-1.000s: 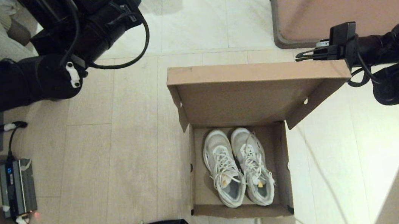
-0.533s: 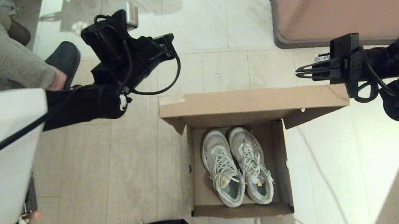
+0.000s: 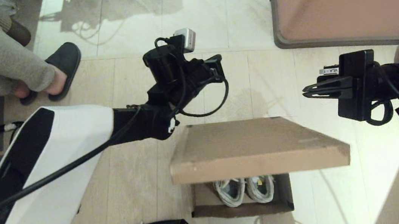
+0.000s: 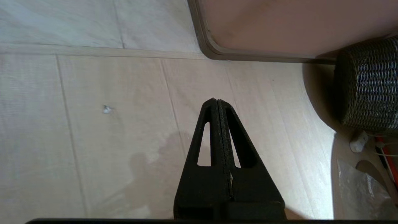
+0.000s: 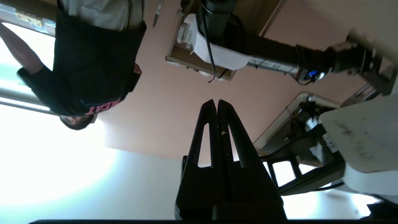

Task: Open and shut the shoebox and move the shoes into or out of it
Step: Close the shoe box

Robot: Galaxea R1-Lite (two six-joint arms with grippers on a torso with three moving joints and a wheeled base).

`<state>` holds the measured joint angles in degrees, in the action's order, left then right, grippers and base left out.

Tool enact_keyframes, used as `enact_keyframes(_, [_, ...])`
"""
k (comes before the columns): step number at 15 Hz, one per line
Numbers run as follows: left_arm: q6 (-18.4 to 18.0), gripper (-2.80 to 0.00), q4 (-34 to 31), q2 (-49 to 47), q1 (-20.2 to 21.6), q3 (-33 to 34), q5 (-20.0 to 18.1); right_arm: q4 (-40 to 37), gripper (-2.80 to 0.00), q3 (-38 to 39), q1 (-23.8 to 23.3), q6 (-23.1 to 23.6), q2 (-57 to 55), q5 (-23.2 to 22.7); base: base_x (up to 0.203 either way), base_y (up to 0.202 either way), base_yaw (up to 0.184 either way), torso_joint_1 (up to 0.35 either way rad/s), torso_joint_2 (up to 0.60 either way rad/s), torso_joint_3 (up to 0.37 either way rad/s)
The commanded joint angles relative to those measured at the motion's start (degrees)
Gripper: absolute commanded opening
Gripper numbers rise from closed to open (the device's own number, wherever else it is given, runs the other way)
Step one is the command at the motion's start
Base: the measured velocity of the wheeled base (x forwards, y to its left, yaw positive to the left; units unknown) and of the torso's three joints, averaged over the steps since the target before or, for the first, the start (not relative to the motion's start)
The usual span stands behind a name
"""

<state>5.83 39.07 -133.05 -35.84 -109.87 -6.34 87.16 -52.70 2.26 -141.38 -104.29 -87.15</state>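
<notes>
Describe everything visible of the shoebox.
The shoebox is plain brown cardboard, standing on the pale floor. Its hinged lid is partly lowered, hanging tilted over the opening and hiding most of the inside. Below the lid's front edge only the near end of the box shows, with part of the white sneakers lying side by side in it. In the head view neither tool appears to touch it.

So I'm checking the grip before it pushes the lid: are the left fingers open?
No: in the left wrist view the left fingers are pressed flat together, with only floor beyond them.
</notes>
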Motion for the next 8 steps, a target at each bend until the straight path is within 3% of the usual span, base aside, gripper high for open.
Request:
enact_keyframes(1, [-0.02,-2.80,0.96,-0.64,-2.10,1.64,1.83,0.50,-2.80,1.84,-1.41,2.94,1.24,-0.51,0.000,0.000,0.000,0.000,0.00,0.000])
enact_keyframes(5, [-0.20,-2.80,4.34,0.88,-3.28,6.86,4.06,0.50,-2.80,4.22,-4.11,17.96,0.94,0.51,0.000,0.000,0.000,0.000,0.00,0.000])
enact_keyframes(7, [-0.21,-2.80,4.09,2.32,-3.21,7.25,7.63,0.50,-2.80,4.31,-7.41,29.56,0.56,6.36,0.000,0.000,0.000,0.000,0.00,0.000])
enact_keyframes(8, [-0.21,-2.80,3.77,3.03,-2.96,7.72,10.22,0.50,-2.80,4.29,-9.01,35.96,0.45,12.60,0.000,0.000,0.000,0.000,0.00,0.000])
